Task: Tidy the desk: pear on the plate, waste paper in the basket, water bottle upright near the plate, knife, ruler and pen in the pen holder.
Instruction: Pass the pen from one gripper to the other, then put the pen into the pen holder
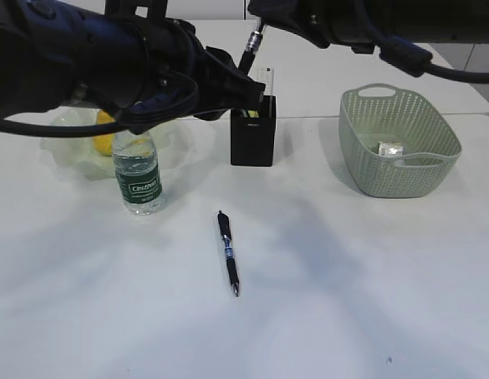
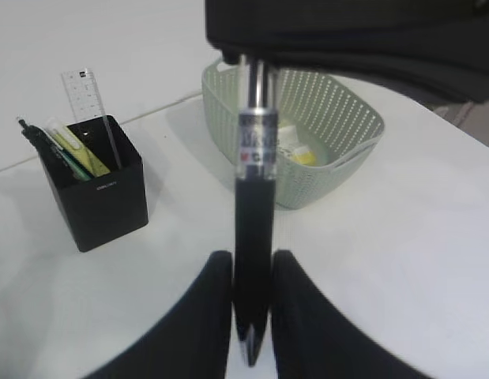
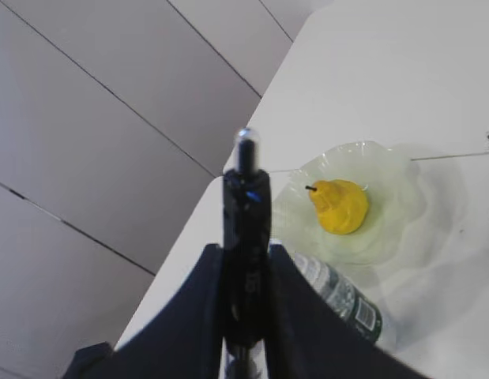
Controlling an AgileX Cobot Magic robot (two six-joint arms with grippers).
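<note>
Arms crowding the top of the exterior view are hiding their own claws, and only a short length of the black pen (image 2: 252,205) is showing between them above the pen holder (image 2: 102,201). The wrist views are telling more: the left gripper (image 2: 252,264) is clamping the pen's lower barrel – its tip showing just above the frame's edge – while the right gripper (image 3: 244,260) is grasping the same pen, silver end pointing up. A clear ruler (image 2: 88,95) and other stationery are standing in the square black holder, whose small white lettering is too small to read. The water bottle (image 1: 139,174) is standing upright, its green label reading "Cestbon", beside the translucent plate (image 3: 402,181) holding the yellow pear (image 3: 339,207). Crumpled waste paper (image 1: 390,148) is lying in the perforated green basket (image 1: 386,178). A second pen (image 1: 228,253) is lying on the white table (image 1: 347,276).
</note>
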